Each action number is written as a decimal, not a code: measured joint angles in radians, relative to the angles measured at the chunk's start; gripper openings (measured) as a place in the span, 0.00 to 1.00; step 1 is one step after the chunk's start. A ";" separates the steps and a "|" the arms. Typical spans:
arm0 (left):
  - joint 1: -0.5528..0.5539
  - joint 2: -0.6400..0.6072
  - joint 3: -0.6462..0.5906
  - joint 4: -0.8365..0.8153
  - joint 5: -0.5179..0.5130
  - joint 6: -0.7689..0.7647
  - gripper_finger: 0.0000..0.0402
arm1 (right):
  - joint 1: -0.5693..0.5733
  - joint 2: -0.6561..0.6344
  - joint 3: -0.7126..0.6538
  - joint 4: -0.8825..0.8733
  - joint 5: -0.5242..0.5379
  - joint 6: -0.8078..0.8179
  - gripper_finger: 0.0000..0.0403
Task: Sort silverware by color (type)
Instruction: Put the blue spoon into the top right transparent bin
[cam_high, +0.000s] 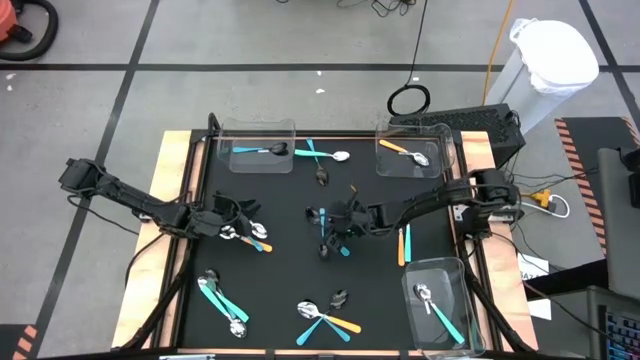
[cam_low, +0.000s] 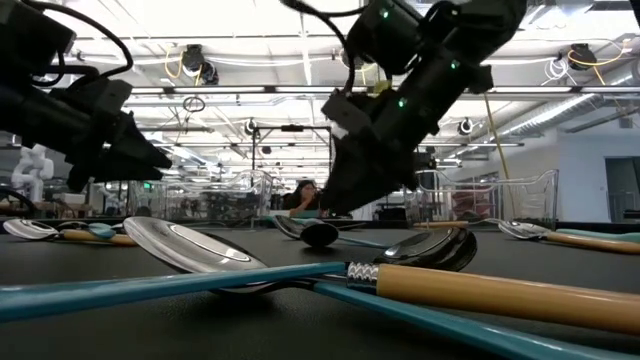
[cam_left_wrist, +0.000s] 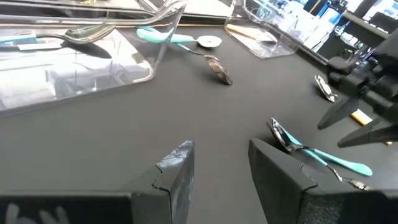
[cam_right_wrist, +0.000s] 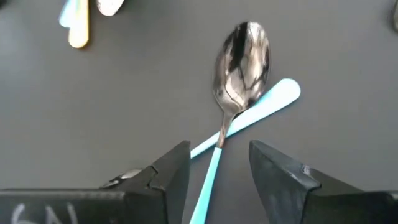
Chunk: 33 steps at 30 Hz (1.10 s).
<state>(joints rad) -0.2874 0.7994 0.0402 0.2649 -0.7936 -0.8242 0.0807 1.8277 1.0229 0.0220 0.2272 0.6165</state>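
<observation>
Right gripper (cam_right_wrist: 217, 171) over centre of the black table mat (cam_high: 290, 205), jaws parted, holding nothing, straddling the teal handle of a shiny silver-bowled spoon (cam_right_wrist: 241, 62) that lies crossed over a light-blue handled utensil (cam_right_wrist: 273, 99). Left gripper (cam_left_wrist: 221, 165) at mat's left side, jaws apart, empty. Other silverware is scattered over the mat; some pieces sit in three clear rectangular plastic bins (cam_high: 258, 145).

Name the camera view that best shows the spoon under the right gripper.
The right wrist view: the teal-handled spoon fills it, crossing a light-blue handle, just ahead of the open right gripper. The high view shows it tiny beneath the gripper. The low view shows it farther off, below the gripper. The left wrist view shows it small.
</observation>
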 joint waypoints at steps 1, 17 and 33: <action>0.000 0.000 0.000 0.006 0.000 0.000 0.39 | 0.001 0.010 0.000 0.003 0.000 0.000 0.40; 0.000 0.000 0.000 0.015 -0.034 0.001 0.39 | 0.026 0.083 0.000 0.076 0.062 -0.031 0.40; 0.000 0.000 0.000 -0.004 -0.050 0.046 0.39 | 0.033 0.079 0.003 -0.037 0.061 -0.033 0.10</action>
<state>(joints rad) -0.2874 0.7992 0.0401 0.2607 -0.8433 -0.7780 0.1132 1.9068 1.0256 -0.0154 0.2883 0.5834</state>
